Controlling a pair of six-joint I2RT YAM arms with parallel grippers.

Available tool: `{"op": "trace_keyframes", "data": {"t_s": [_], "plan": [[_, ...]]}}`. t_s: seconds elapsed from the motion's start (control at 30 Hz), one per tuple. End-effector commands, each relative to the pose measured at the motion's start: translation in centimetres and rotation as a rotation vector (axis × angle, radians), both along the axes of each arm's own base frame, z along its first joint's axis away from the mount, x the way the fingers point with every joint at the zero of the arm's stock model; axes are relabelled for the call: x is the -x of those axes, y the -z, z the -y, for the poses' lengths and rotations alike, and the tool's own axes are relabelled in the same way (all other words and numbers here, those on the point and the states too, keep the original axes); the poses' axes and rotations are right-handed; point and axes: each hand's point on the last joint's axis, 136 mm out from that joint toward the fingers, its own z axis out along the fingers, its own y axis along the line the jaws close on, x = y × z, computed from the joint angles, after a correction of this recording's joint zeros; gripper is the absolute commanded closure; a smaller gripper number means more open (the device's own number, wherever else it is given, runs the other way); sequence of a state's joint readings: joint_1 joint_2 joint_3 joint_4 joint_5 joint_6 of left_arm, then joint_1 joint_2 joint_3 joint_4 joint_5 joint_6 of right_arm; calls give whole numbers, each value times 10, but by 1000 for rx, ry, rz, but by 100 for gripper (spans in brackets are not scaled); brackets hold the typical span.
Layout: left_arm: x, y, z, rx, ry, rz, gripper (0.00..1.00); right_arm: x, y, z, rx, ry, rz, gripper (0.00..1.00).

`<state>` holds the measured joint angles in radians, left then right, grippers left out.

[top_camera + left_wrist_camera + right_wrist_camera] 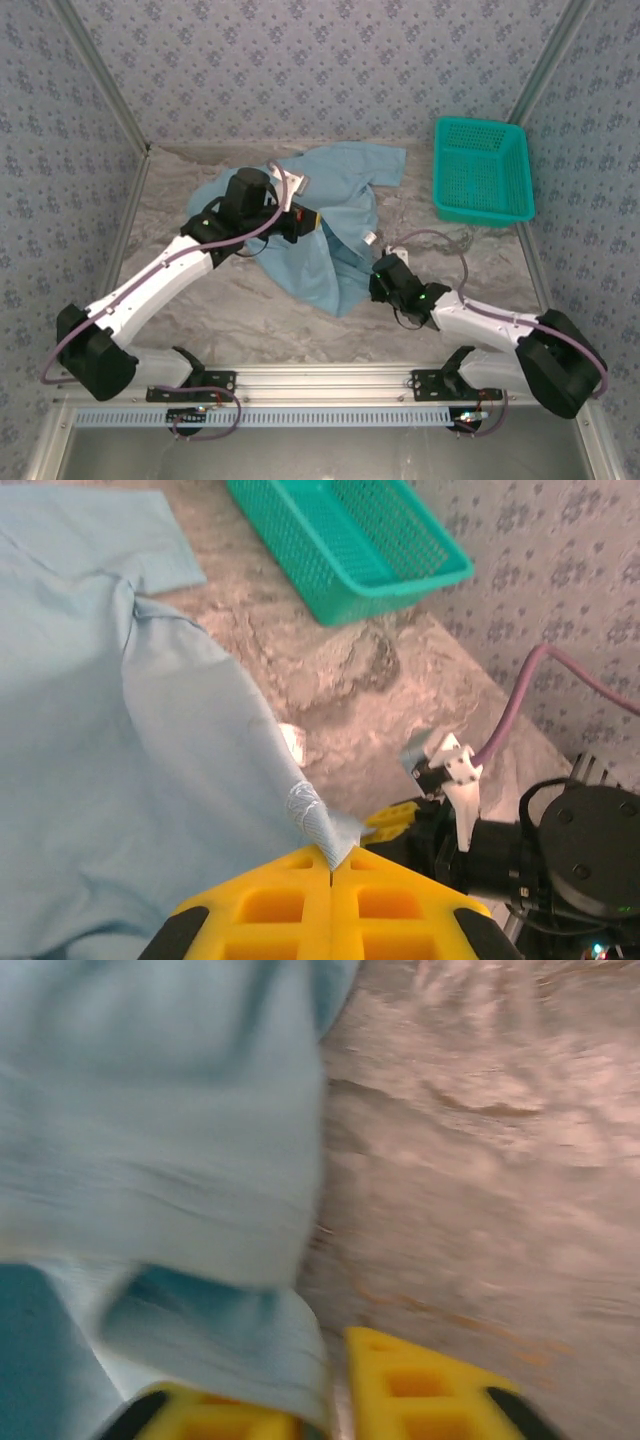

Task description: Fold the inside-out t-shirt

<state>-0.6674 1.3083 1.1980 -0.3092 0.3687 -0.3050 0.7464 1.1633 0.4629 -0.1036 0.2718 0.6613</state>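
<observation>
Well, left gripper [330, 868], bottom-centre of its wrist view, is clenched on a pucker of the t-shirt [345, 180], crumpled mid-frame in top view: prob. light, floppy cloth, best grabbed at hems/corners; right gripper [335, 1395], bottom of its view, is blurred w/ cloth over one finger, can't tell if clamped.

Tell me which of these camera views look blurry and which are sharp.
Right wrist: motion-blurred, t-shirt and marbled table smeared. Left wrist: sharp, the cloth pinched in the shut left gripper crisp. Top external: sharp, evenly lit, with soft shadows.
</observation>
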Motion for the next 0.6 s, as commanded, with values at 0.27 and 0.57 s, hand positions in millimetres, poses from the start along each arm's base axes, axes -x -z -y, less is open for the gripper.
{"op": "trace_keyframes", "data": {"t_s": [0.27, 0.57], "plan": [[5, 10, 12, -14, 44, -25, 100, 13, -69, -86, -168, -530, 314, 67], [8, 17, 18, -44, 74, -44, 100, 6, -57, -141, -139, -715, 375, 85]]}}
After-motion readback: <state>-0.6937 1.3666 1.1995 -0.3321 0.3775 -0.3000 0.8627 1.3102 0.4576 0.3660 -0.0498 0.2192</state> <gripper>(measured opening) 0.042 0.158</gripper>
